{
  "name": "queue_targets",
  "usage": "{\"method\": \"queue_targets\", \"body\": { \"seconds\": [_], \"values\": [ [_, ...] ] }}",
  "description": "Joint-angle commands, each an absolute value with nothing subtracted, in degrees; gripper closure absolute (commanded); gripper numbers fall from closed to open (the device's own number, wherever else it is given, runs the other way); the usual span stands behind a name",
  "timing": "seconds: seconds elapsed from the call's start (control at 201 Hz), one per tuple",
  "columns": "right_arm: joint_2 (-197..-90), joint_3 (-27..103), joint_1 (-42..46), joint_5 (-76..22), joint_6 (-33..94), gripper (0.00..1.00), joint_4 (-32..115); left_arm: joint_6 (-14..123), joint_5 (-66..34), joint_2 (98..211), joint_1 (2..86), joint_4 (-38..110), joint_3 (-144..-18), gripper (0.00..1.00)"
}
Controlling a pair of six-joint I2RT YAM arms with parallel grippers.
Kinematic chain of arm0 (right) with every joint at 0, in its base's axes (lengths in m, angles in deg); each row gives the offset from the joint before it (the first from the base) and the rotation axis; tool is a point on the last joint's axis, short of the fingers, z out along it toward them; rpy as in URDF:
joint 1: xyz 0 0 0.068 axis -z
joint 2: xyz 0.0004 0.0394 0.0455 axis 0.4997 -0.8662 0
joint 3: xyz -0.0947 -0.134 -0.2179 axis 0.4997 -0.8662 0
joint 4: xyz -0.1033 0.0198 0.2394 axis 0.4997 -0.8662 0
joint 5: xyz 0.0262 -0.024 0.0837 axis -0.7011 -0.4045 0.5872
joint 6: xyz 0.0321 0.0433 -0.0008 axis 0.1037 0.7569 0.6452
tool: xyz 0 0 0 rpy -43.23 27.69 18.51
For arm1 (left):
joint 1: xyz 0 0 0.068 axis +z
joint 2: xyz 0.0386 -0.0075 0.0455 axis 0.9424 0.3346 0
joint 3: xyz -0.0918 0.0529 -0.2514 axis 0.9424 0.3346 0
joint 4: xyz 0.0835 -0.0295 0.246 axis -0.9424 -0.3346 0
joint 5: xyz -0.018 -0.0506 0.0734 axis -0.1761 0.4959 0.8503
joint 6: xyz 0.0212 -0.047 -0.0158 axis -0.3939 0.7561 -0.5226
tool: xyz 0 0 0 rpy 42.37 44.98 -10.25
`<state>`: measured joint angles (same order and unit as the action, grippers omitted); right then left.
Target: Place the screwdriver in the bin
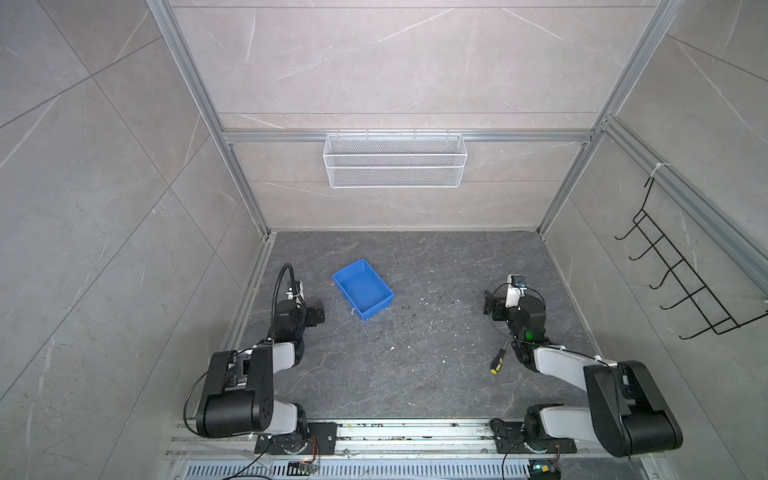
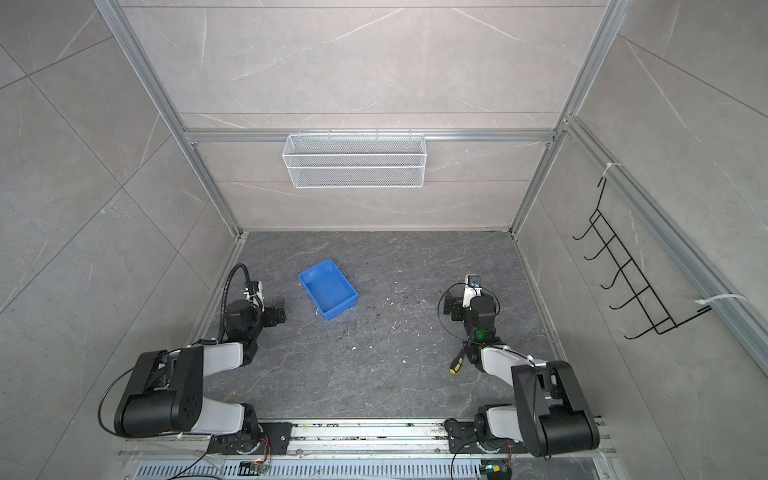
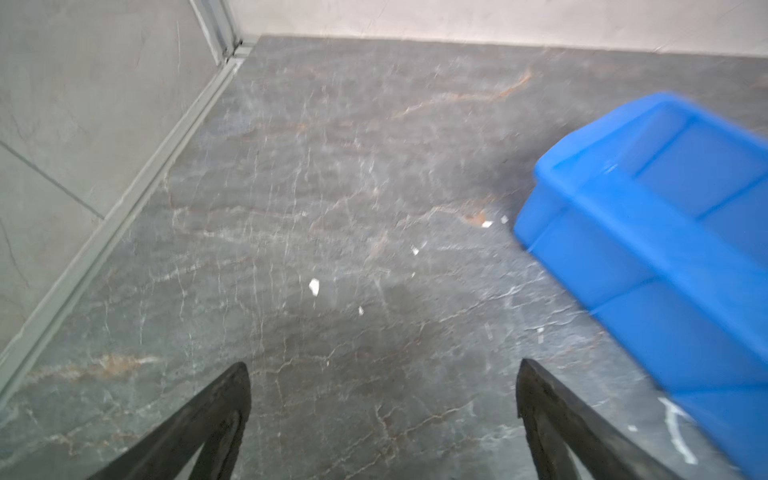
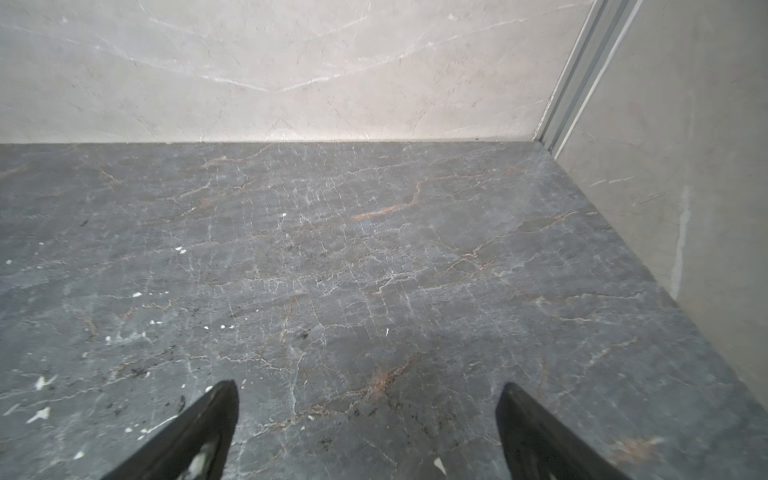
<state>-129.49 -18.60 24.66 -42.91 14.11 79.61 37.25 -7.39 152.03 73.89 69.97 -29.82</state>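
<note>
The screwdriver (image 1: 498,360) lies flat on the dark stone worktop (image 1: 415,374), near its right edge and toward the front, just beside the lower part of the right arm. Its yellow butt end points to the front edge, and its thin shaft runs back under the arm, where the tip is hidden. The blue bin (image 1: 379,309) sits left of the middle, turned at a slant to the worktop's edges and well apart from the screwdriver. The left gripper (image 1: 316,313) hangs low just to the left of the bin without touching it. In the left wrist view its jaws stand wide, with only bare stone between them and the bin's wall (image 3: 623,266) off to one side (that view is somewhat blurred). The right gripper (image 1: 490,301) sits farther back than the screwdriver, pointing toward the back wall, jaws spread wide over bare worktop — nothing held. A white wire basket (image 1: 395,160) hangs on the back wall.
</note>
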Motion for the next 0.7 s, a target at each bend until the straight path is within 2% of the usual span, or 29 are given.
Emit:
{"method": "queue_targets", "body": {
  "seconds": [0.0, 0.259, 0.463, 0.697],
  "values": [
    [-123.82, -16.51, 24.71, -42.68, 15.03, 0.01, 70.81, 35.3, -11.42, 146.18, 73.58, 66.13, -32.04, 0.0],
    [-109.98, -13.92, 24.67, -40.53, 18.64, 0.01, 54.03, 29.66, -19.97, 135.87, 73.08, 55.21, -35.22, 0.0],
    [-101.95, -12.46, 24.68, -38.06, 21.85, 0.01, 43.93, 26.99, -32.37, 131.39, 71.93, 51.3, -37.19, 0.0],
    [-99.52, -8.43, 24.69, -38.06, 31.46, 0.01, 29.97, 20.85, -34.39, 128.27, 62.76, 42.05, -40.19, 0.0]
  ]
}}
